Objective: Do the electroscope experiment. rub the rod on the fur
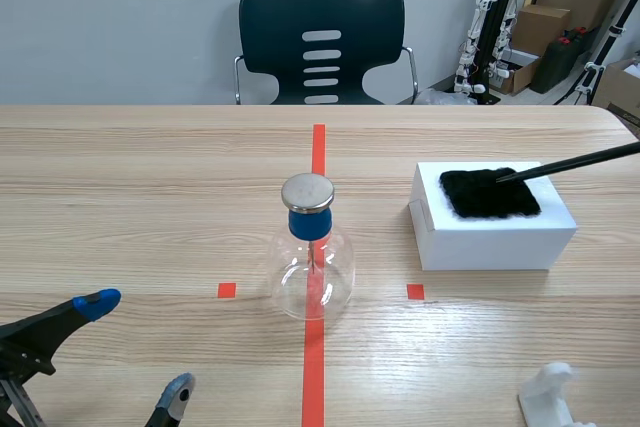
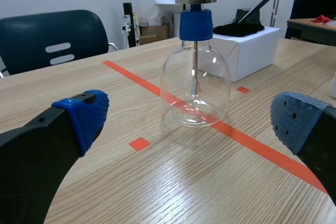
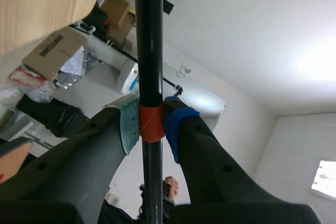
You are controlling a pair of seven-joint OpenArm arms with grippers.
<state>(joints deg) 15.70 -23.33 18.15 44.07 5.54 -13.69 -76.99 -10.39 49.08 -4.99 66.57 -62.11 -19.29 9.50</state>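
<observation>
Scene view: a thin black rod (image 1: 575,162) is seen slanting in from the right edge, its tip laid on a patch of black fur (image 1: 489,194). The fur is spread over the top of a white box (image 1: 495,242), which is set on the wooden table (image 1: 140,177), to the right of the orange-red centre line.

In the right wrist view the rod is shown clamped between the pads of the right gripper (image 3: 151,124). The fingers are closed tight against it at a spot where the rod is wrapped in orange-red.

On the centre line, well apart from the box, an electroscope (image 1: 312,272) is stood upright. It is made up of a clear glass flask, a blue stopper (image 1: 310,224) and a flat metal disc (image 1: 307,191) on top. A thin stem can be made out inside the glass.

The left gripper (image 1: 138,344) is held low at the near left of the table, its blue-padded fingers spread wide with nothing between them. The electroscope is seen ahead of it.

A white plastic piece (image 1: 553,397) is placed near the table's near right corner. A dark chair (image 1: 321,39) is seen beyond the far edge.
</observation>
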